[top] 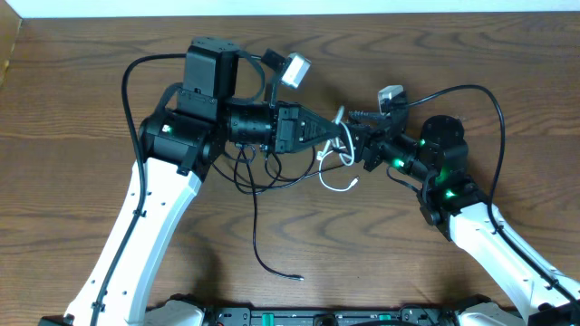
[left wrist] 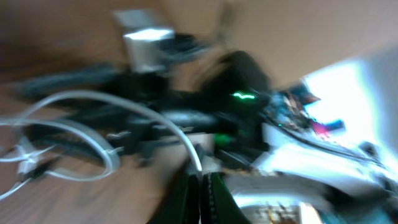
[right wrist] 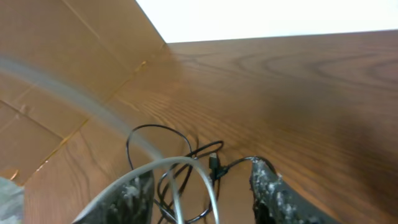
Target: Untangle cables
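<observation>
Left hand (left wrist: 200, 186) clamps the white cable (left wrist: 93, 99); right hand (right wrist: 200, 180) stands half open around its loop.

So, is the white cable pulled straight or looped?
Looped: the white cable arcs and curls back on itself ahead of the shut left gripper.

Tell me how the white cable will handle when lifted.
Probably floppy: the white cable lies in loose curls. Likely light, since it is thin. Lifting should not drag the black cables along, though their loops appear to cross it in the right wrist view.
</observation>
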Action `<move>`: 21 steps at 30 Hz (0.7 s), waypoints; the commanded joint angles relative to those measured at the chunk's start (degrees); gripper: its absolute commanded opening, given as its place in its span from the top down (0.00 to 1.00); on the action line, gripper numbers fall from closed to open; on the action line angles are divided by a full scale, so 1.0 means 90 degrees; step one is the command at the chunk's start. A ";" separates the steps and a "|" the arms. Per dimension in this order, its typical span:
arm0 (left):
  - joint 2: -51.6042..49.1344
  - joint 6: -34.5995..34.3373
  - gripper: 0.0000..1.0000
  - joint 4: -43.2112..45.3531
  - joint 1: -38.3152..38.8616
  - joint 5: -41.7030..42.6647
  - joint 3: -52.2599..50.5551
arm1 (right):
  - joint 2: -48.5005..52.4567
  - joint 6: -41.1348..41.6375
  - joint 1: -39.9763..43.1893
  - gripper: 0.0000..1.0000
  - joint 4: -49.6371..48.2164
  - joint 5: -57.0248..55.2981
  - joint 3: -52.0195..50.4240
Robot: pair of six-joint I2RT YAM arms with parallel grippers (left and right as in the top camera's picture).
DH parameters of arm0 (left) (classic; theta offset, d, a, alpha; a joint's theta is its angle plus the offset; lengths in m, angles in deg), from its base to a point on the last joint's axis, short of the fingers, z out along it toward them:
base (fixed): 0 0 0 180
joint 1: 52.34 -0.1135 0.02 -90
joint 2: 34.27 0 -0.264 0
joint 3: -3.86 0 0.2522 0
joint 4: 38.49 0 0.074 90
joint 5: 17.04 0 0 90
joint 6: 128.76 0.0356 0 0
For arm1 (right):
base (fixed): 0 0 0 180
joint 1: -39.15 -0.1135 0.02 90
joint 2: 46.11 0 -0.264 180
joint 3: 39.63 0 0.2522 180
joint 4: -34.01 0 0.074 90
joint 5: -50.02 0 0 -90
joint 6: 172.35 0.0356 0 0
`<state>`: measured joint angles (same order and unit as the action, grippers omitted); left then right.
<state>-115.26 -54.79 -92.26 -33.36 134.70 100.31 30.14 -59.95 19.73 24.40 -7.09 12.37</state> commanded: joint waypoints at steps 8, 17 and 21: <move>-0.0039 -0.0661 0.93 -0.1843 0.0002 -0.5965 -0.0010 | -0.0005 0.0007 -0.0056 0.62 0.0002 0.0148 0.0019; -0.0005 -0.0095 0.93 -0.1343 0.0002 -0.3475 -0.0007 | -0.0005 0.0005 -0.0061 0.46 0.0685 0.0532 0.0019; 0.0151 0.0393 0.93 -0.1071 0.0002 -0.2747 -0.0007 | -0.0005 -0.0019 -0.0061 0.42 0.1110 0.0527 0.0019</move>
<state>-115.29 -56.15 -102.73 -33.36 101.69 100.20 30.14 -59.82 19.70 33.29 -3.09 12.44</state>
